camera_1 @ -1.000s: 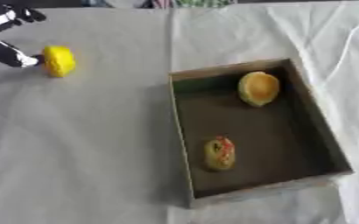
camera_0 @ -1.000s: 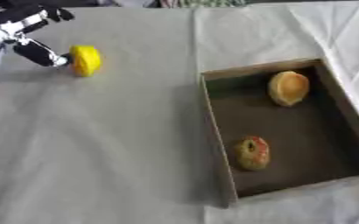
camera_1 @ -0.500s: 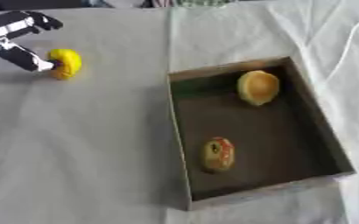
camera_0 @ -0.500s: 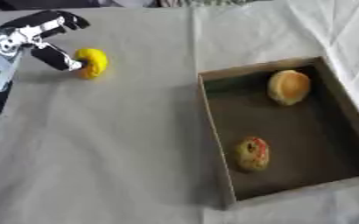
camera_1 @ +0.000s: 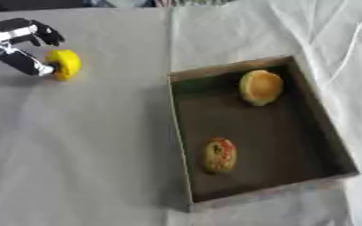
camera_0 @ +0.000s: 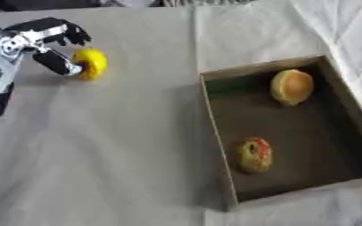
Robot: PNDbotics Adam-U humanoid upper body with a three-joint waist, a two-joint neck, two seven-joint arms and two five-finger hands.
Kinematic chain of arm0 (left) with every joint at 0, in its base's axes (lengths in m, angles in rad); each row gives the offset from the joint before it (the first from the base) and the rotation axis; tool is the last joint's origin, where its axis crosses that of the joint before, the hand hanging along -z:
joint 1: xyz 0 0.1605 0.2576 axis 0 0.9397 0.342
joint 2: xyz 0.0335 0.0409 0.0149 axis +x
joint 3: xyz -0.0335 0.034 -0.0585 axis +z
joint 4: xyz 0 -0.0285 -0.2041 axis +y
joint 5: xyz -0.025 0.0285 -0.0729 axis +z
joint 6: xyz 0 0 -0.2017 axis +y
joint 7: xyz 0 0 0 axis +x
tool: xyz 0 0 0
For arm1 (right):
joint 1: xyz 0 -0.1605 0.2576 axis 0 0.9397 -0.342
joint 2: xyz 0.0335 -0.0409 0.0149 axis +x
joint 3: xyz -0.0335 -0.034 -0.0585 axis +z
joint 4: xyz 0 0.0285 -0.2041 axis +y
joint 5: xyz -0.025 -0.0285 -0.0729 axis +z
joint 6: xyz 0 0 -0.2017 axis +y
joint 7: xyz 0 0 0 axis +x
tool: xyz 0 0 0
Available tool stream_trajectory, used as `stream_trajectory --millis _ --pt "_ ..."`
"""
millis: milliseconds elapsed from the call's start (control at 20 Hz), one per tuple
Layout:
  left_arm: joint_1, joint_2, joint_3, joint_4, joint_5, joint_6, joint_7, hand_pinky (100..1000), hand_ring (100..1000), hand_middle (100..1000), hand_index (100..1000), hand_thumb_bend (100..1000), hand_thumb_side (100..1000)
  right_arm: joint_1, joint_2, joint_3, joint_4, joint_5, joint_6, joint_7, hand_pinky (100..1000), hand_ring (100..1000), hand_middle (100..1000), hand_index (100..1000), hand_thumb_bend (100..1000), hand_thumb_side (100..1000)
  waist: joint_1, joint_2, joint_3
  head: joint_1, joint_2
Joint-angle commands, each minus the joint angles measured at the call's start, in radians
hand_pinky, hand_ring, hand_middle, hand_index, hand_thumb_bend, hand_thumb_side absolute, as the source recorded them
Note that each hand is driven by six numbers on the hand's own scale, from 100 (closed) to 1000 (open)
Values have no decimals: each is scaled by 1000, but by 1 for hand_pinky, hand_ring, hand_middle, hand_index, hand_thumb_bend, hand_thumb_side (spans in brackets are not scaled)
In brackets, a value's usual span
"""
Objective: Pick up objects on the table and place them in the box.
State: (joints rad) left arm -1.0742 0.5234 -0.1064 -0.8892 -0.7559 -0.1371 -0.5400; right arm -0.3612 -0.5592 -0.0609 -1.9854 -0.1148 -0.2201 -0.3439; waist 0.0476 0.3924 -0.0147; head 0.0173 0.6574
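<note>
The left hand [camera_0: 39, 44] is cut off at the frame's left edge, its thumb hiding part of the yellow object [camera_0: 91, 63]; contact is unclear.

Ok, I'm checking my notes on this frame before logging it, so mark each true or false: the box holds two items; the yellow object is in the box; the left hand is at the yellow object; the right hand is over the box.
1. The box holds two items: true, a tan round one and a reddish-green one.
2. The yellow object is in the box: false, it lies on the table.
3. The left hand is at the yellow object: true.
4. The right hand is over the box: false, it shows in neither view.
</note>
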Motion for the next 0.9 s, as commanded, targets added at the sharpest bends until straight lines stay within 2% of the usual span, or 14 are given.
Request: stream_trajectory --millis 50,150,300,350,400,450,500,550,600,650,900 --pt "-16 15 4 -7 7 5 7 717 698 582 718 139 100 -11 -16 -5 -15 -9 -3 0 888 781 667 757 100 541 -1 -21 -2 3 -10" --pt "-15 17 0 -9 6 4 10 682 639 526 656 100 100 -10 -15 -5 -15 -11 -2 0 888 781 666 757 100 541 -1 -23 -2 2 -9" --pt "-15 18 -2 -14 -5 1 30 652 592 474 591 100 100 -9 -14 -6 -15 -14 -2 -1 888 781 667 758 100 542 -3 -28 -2 2 -6" --pt "-15 19 -3 -18 -6 -1 38 649 589 470 586 100 100 -8 -14 -6 -15 -14 -2 -1 888 781 667 758 100 541 -3 -31 -1 1 -4" --pt "-16 21 -4 -25 -7 -5 48 641 581 464 575 100 138 -6 -14 -6 -15 -15 -2 -2 888 782 667 758 100 554 -4 -35 0 1 -2" --pt "-17 23 -6 -36 -5 -9 57 637 576 462 574 100 100 -5 -15 -7 -15 -15 -2 -3 888 782 668 758 100 542 -5 -38 1 0 0" --pt "-19 24 -7 -51 0 -13 65 631 570 457 567 100 100 -5 -15 -8 -15 -16 -3 -4 888 782 668 758 100 542 -6 -42 3 -1 2" --pt "-21 24 -10 -72 9 -19 70 628 566 454 563 100 100 -4 -15 -10 -15 -16 -4 -6 888 782 668 759 100 542 -8 -46 5 -3 5" --pt "-24 25 -15 -100 20 -26 73 625 562 453 561 100 165 -2 -16 -11 -15 -16 -5 -8 887 782 668 759 100 542 -10 -51 7 -7 10" --pt "-27 27 -24 -133 30 -33 74 624 561 453 561 100 100 0 -17 -13 -15 -17 -6 -10 887 782 669 759 100 542 -12 -56 9 -11 15" --pt "-46 17 -97 -326 71 -70 39 622 563 457 567 146 100 9 -21 -17 -15 -17 -10 -18 886 783 669 760 100 541 -25 -83 22 -30 35"
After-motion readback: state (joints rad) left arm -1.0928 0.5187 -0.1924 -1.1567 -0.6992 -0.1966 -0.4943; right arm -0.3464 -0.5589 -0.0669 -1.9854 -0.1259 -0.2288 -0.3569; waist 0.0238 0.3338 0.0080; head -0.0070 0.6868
